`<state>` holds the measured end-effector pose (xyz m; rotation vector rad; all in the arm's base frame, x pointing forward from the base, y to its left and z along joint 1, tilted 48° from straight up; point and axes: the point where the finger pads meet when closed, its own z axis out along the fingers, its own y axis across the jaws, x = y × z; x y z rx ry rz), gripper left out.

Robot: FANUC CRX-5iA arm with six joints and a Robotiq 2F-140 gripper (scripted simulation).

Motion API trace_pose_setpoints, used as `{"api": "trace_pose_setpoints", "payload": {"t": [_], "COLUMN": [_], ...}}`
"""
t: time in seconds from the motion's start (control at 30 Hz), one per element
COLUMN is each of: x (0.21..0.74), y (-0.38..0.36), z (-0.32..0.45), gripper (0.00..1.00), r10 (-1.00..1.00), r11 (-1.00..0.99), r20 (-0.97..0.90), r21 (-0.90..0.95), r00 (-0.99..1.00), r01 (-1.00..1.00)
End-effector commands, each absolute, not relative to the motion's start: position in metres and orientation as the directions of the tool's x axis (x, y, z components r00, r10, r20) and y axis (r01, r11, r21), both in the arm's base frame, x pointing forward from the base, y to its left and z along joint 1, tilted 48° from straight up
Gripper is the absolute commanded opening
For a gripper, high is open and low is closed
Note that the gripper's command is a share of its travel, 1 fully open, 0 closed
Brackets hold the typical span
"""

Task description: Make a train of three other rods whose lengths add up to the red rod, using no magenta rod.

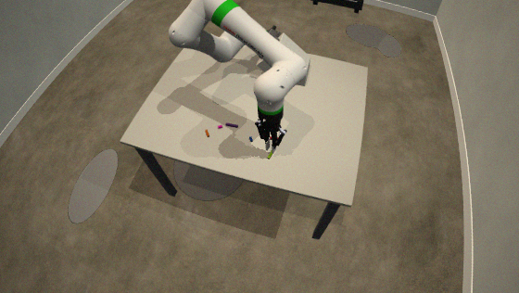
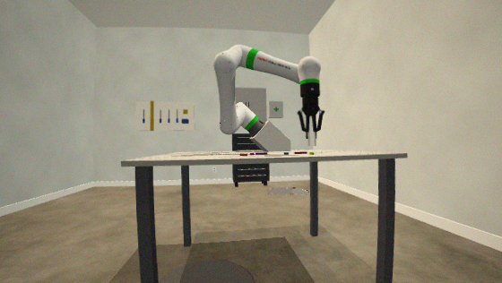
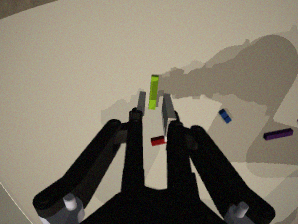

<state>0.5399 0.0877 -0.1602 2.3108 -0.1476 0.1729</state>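
Observation:
My gripper [image 1: 272, 146] hangs a little above the table, near its front middle. Its fingers are nearly shut, with a narrow gap and nothing between them [image 3: 153, 104]. A lime rod [image 1: 270, 155] lies flat just beyond the fingertips. A short stretch of the red rod [image 3: 157, 140] shows on the table under the fingers. A blue rod [image 1: 250, 138] lies to the left of the gripper. Further left lie a purple rod [image 1: 232, 125], a small magenta rod [image 1: 220, 126] and an orange rod [image 1: 207, 133]. All of them lie apart from each other.
The table's front edge [image 1: 241, 173] runs close below the lime rod. The arm's base [image 1: 283, 44] stands at the table's back. A dark cabinet [image 2: 250, 157] stands behind the table by the wall.

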Motion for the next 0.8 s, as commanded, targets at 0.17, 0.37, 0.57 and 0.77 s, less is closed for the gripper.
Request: {"api": "trace_pose_setpoints", "payload": {"t": [0.17,0.37,0.57,0.77], "x": [0.541,0.542,0.542,0.542], "y": [0.080,0.075,0.072,0.071], "z": [-0.168,-0.172,-0.175,-0.175], "gripper": [0.15,0.15,0.15,0.15], "r10": [-0.052,-0.052,-0.052,-0.052], "r11": [-0.676,-0.676,-0.676,-0.676], "r20": [0.172,0.172,0.172,0.172], "r21": [0.719,0.719,0.719,0.719], "r00": [0.984,0.984,0.984,0.984], "r01": [-0.161,-0.161,-0.161,-0.161]}}
